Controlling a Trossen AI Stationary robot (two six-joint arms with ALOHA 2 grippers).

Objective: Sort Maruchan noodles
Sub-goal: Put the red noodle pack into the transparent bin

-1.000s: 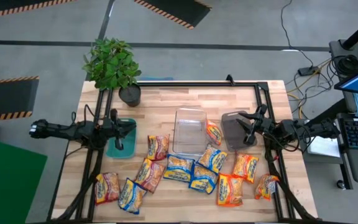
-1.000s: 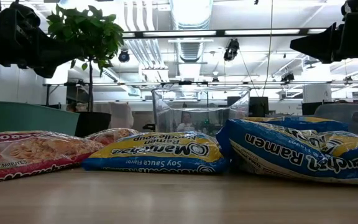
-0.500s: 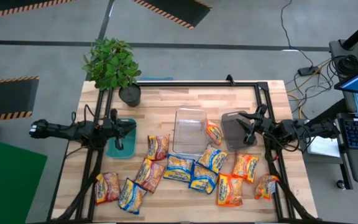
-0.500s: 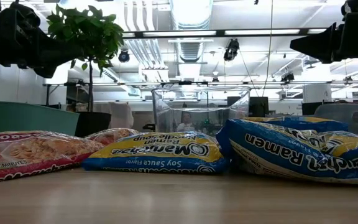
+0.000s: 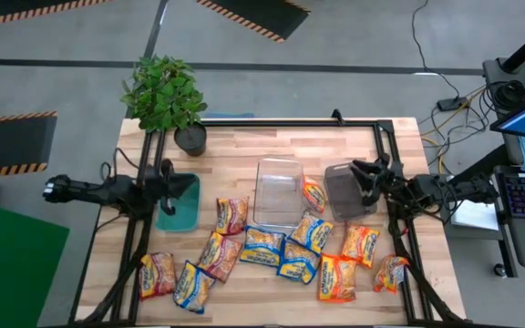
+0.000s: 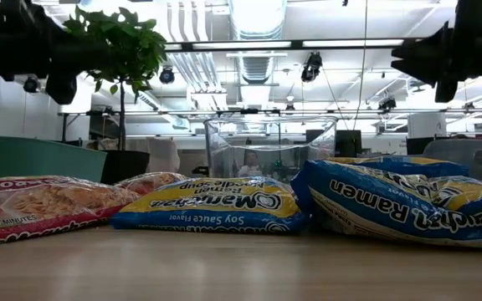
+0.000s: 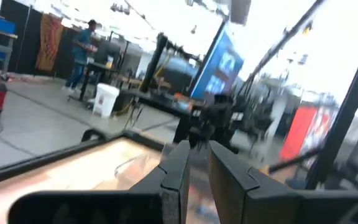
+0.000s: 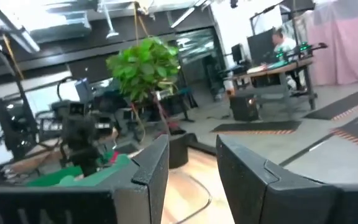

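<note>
1. Your left gripper [image 5: 173,185] hangs above the teal bin [image 5: 179,216] at the table's left side, its fingers [image 7: 178,169] nearly pressed together with only a thin gap between them and nothing in it.
2. Your right gripper [image 5: 365,173] hangs over the grey bin [image 5: 343,198] on the right, its fingers [image 8: 151,163] a little spread and empty.
3. The Maruchan noodles [image 5: 264,246] lie scattered flat along the wooden table's [image 5: 244,146] front half, none of them held; one orange-edged packet [image 5: 313,194] sits between the clear bin [image 5: 276,189] and the grey bin.
4. In the low view, a blue-edged soy sauce packet [image 6: 210,206] and a maroon-pink packet [image 6: 47,203] lie on the tabletop; the clear bin behind them shows no packet inside.
5. All three bins look unfilled from above, so you are judged to be at the very start: picking a first packet.
6. Your next move calls for a wider spread of one gripper and a descent onto a packet near that arm, likely the orange-edged one beside the grey bin for the right arm.
7. Mind the crinkly wrappers: they lie flat and overlap in places, so you would want to pinch at an edge.
</note>
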